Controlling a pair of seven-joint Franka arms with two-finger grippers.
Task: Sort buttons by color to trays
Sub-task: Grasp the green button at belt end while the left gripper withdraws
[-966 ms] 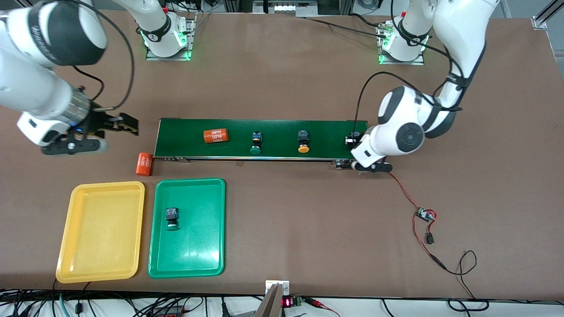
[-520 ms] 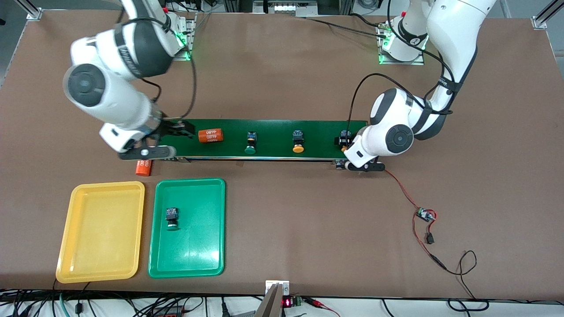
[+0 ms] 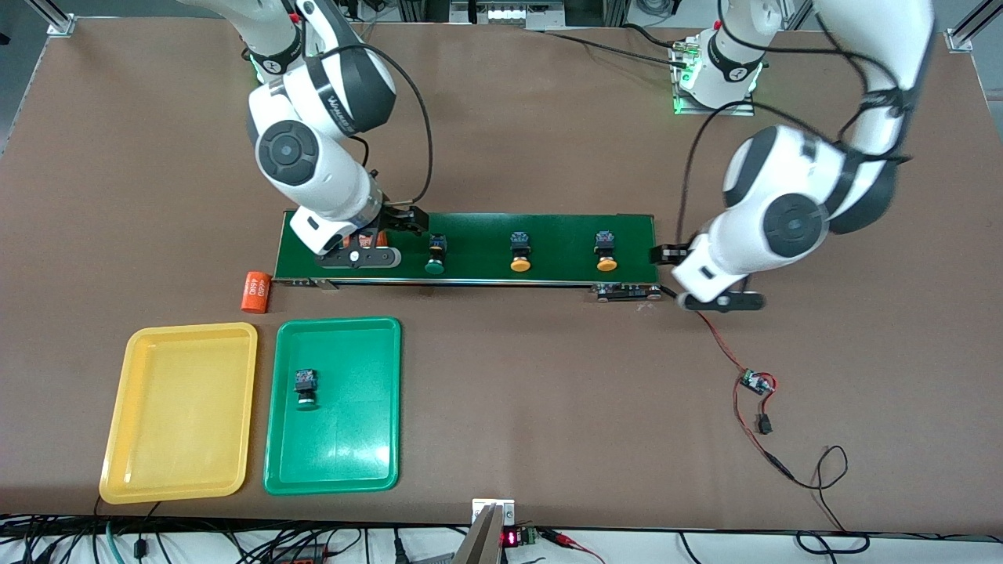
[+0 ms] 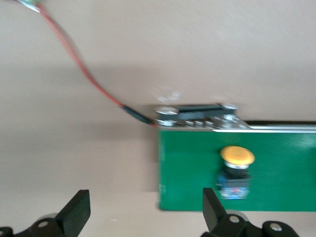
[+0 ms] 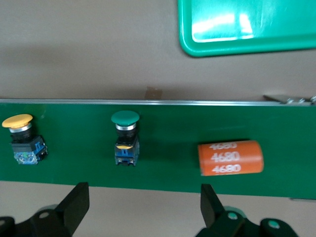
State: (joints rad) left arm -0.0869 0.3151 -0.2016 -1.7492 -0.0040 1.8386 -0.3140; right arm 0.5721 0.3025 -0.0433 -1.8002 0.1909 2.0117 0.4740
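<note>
On the dark-green belt (image 3: 548, 235) stand three buttons: a green-capped one (image 3: 435, 255) (image 5: 125, 136) and two yellow-capped ones (image 3: 519, 252) (image 3: 606, 251) (image 4: 236, 170). A fourth button (image 3: 305, 389), green-capped, lies in the green tray (image 3: 353, 454). The yellow tray (image 3: 180, 413) beside it holds nothing. My right gripper (image 3: 396, 223) (image 5: 143, 207) hangs open over the belt's end toward the right arm, between the green-capped button and an orange cylinder. My left gripper (image 3: 664, 254) (image 4: 144, 212) is open and holds nothing, just off the belt's other end, beside the nearest yellow-capped button.
An orange "4680" cylinder (image 5: 230, 157) lies on the belt under the right hand. Another (image 3: 256, 291) lies on the table off the belt's corner, above the trays in the front view. A red wire (image 3: 721, 337) (image 4: 89, 74) with a small board trails from the belt's left-arm end.
The left gripper opened, left a yellow-capped button on the belt and drew back off its end. The right arm swung from the table's end to over the belt. Belt items shifted toward the right arm's end.
</note>
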